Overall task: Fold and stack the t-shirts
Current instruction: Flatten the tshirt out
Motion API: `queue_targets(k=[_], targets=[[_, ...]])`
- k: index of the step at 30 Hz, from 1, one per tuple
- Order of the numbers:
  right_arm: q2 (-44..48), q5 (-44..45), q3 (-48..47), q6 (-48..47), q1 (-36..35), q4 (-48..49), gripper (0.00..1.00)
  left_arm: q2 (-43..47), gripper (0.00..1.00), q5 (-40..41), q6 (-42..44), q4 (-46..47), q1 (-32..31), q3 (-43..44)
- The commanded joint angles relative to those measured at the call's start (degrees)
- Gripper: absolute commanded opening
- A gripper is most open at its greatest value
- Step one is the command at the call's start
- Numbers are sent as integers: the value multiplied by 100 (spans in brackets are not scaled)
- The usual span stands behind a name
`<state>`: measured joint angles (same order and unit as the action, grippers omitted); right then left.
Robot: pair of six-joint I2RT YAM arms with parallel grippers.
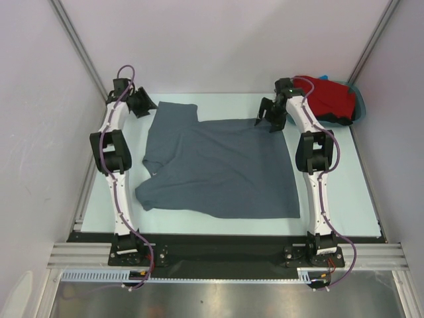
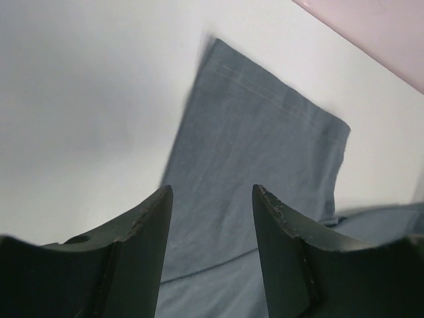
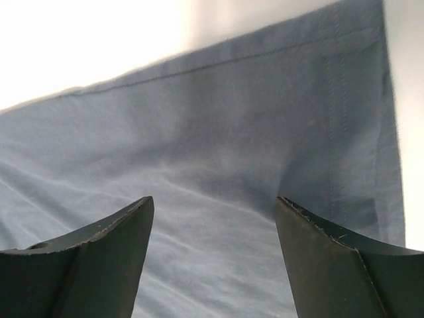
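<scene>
The slate-grey t-shirt [image 1: 218, 165] lies spread flat in the middle of the table, one sleeve pointing to the far left. My left gripper [image 1: 142, 103] hovers open just left of that sleeve [image 2: 258, 152], and nothing sits between its fingers [image 2: 212, 192]. At the shirt's far right corner my right gripper [image 1: 270, 116] stands open above the hemmed cloth [image 3: 232, 132], its jaws wide and empty [image 3: 214, 202]. The red t-shirt [image 1: 331, 99] lies bunched at the far right with a bit of blue cloth [image 1: 324, 77] behind it.
A teal tub [image 1: 361, 99] holds the red shirt in the far right corner. White walls close the table on the left, back and right. Pale tabletop [image 1: 344, 192] shows on the right of the grey shirt.
</scene>
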<state>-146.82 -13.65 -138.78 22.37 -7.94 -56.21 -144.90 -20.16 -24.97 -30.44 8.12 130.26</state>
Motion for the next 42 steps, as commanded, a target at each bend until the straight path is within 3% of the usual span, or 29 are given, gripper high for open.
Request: queue_targets(k=[1, 6, 9, 11, 14, 19, 27, 30, 34, 38, 42], targets=[[418, -112, -220, -118, -93, -259, 80, 551, 57, -321, 291, -77, -3, -61], [400, -6, -202, -154, -128, -487, 80, -89, 55, -1023, 2, -401, 5, 447], [383, 46, -202, -137, -120, -532, 80, -336, 49, -1938, -296, -287, 23, 562], [383, 38, -211, -137, -111, -532, 80, -372, 49, -2139, -341, -218, -29, 344], [356, 29, -211, -110, -102, -541, 80, -521, 47, -2956, -999, 625, -12, -123], [347, 46, -220, -101, -93, -584, 80, -811, 45, -2660, -781, -6, -65, 316], [479, 196, -220, -128, -84, -856, 80, -1049, 45, -1246, 88, -823, -82, 922], [567, 275, -211, -242, -76, -1032, 80, -1128, 48, -937, 273, -771, -100, 1063], [620, 214, -246, -338, -84, -1296, 80, -1470, 50, -1104, -104, -525, 14, 1720], [594, 205, -342, -356, -93, -1437, 80, -1304, 57, -867, -288, 325, 41, 1468], [550, 214, -465, -330, -102, -1516, 81, -1506, 58, -1094, -578, 538, 49, 1669]])
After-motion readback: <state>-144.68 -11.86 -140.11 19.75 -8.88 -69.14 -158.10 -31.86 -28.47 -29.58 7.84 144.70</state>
